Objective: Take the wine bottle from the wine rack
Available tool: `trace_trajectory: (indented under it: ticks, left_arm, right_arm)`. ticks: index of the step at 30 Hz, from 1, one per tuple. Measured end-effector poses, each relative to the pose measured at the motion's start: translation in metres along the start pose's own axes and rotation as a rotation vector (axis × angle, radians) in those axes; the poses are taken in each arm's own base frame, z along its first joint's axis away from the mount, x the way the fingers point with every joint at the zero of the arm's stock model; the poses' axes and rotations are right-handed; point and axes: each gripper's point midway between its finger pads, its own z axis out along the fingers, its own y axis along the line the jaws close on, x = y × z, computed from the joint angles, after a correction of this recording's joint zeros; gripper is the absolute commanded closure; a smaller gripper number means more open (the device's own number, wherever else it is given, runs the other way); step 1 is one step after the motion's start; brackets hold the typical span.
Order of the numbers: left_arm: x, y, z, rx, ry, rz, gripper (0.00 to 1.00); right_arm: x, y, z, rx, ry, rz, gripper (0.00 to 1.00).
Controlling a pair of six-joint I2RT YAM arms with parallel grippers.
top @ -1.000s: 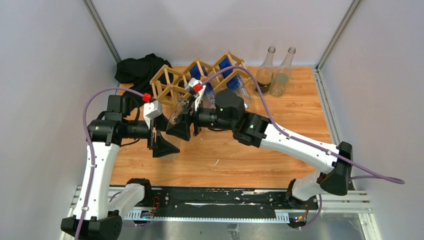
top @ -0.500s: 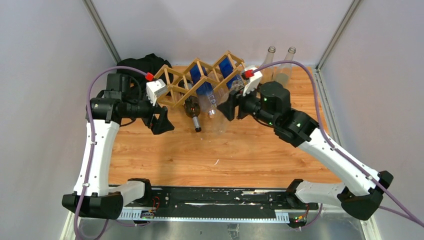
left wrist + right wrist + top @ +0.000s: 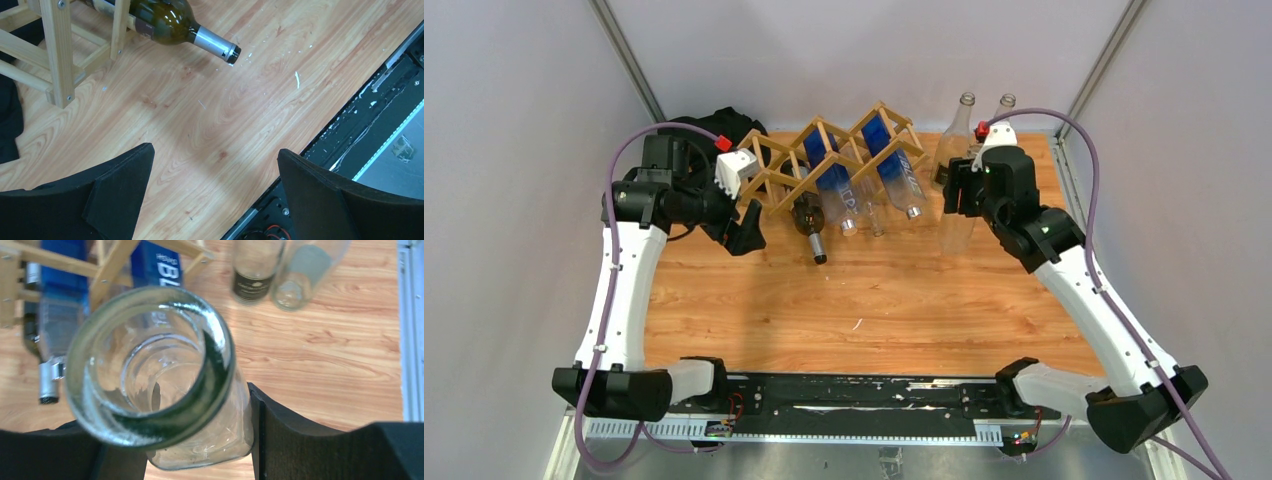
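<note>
The wine bottle (image 3: pixel 956 226) is clear glass and upright, its open mouth (image 3: pixel 150 365) facing the right wrist camera. My right gripper (image 3: pixel 955 192) is shut on its body, one black finger (image 3: pixel 280 430) pressed to each side. It hangs right of the wine rack (image 3: pixel 824 150), a light wood lattice at the back. My left gripper (image 3: pixel 748 226) stands open by the rack's left end (image 3: pixel 57 55), with only bare table between its fingers (image 3: pixel 125 180). A dark green bottle (image 3: pixel 165 20) lies in the rack, neck pointing out.
Two glass bottles (image 3: pixel 954 140) (image 3: pixel 992 135) stand at the back right, just behind the held one. Two blue-labelled clear bottles (image 3: pixel 839 195) (image 3: pixel 902 180) lie in the rack. A black cloth (image 3: pixel 699 135) lies at the back left. Grey walls close in both sides.
My right arm has swung from the rack's front to the right, carrying the clear bottle and turning it upright. My left arm drew back to the rack's left end, still open.
</note>
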Motion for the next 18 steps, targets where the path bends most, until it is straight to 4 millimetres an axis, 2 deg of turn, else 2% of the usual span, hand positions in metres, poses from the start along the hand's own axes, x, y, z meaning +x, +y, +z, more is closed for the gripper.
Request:
trace_trajectory:
  ticks: [3,7,12,18]
  left_arm:
    - [0.0,0.0,0.0,-0.001,0.0,0.0,0.0]
    - [-0.004,0.0,-0.002,-0.005,-0.009,0.007,0.0]
    - [-0.008,0.001,-0.004,-0.011,-0.019,0.016,0.0]
    - [-0.008,0.001,-0.005,-0.012,-0.021,0.025,0.0]
  right_arm:
    - [0.002,-0.02,0.01,0.07,0.012,0.016,1.0]
    - [0.009,-0.043,0.033,0.15,0.039,0.04,1.0]
    - [0.024,-0.06,0.081,0.21,0.089,0.057,1.0]
    - [0.049,-0.069,0.132,0.239,0.144,0.065,1.0]
